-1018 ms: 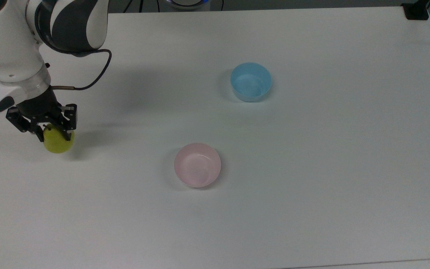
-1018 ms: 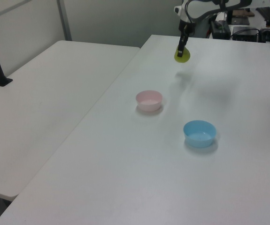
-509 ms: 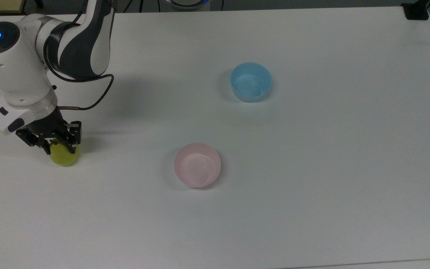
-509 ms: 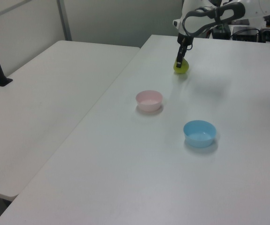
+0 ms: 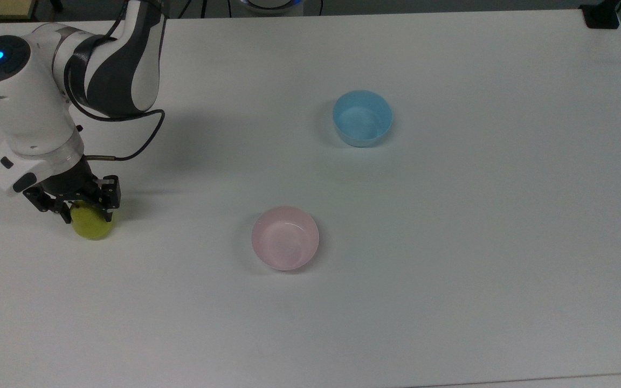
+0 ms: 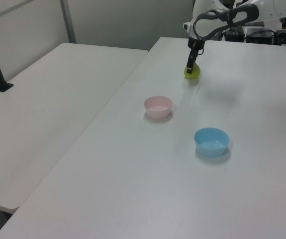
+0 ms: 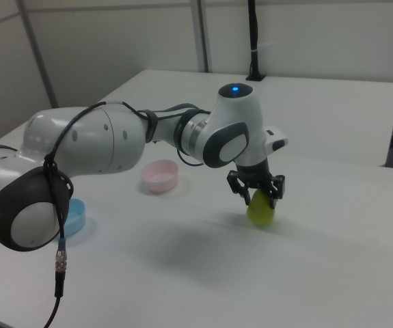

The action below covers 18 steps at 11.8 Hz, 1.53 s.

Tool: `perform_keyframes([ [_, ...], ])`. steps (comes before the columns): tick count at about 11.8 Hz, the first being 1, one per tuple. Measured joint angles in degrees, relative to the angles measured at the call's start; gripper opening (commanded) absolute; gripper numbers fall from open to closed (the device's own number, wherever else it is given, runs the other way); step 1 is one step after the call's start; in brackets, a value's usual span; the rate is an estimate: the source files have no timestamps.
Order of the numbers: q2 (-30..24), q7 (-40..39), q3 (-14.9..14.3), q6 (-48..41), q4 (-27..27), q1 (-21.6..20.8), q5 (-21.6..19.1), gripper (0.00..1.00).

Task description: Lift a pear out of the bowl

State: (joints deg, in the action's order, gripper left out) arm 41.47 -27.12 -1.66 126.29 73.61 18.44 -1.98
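Pink bowl (image 5: 285, 237) and blue bowl (image 5: 362, 118) sit empty.
Gripper (image 5: 80, 207) releases the upright pear (image 5: 91, 225) on the table (image 5: 450, 215).

You have open white tabletop (image 5: 450, 280) nearly everywhere. Besides the pear, only two things stand on it: the small round pale pink plastic bowl (image 5: 285, 237) near the middle, and the light blue plastic bowl (image 5: 362, 117) well apart from it, toward the far edge in the top view.
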Motion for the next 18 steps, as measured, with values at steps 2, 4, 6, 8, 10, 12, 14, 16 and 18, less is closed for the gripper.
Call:
perform_keyframes([
  [2,0.0,0.0,0.0,0.09,0.0,0.02,0.0,1.0],
  [4,-0.15,0.0,0.0,0.41,-0.18,0.03,0.0,1.0],
  [6,-0.97,0.03,0.0,0.43,-0.84,0.05,0.0,1.0],
  [8,-4.25,0.63,0.19,-1.15,-1.38,-0.02,0.0,1.0],
  [10,-9.43,0.82,0.7,-7.96,-1.68,-0.79,-0.01,1.0],
  [12,-16.41,3.41,1.04,-16.61,-1.85,-4.07,-0.01,1.0],
  [14,-23.53,5.37,1.09,-27.76,-1.47,-7.91,-0.02,1.0],
  [16,-31.06,7.38,0.8,-36.78,1.41,-12.02,-0.02,1.0],
  [18,-37.88,12.9,-2.65,-40.55,6.86,-19.77,-0.2,1.0],
])
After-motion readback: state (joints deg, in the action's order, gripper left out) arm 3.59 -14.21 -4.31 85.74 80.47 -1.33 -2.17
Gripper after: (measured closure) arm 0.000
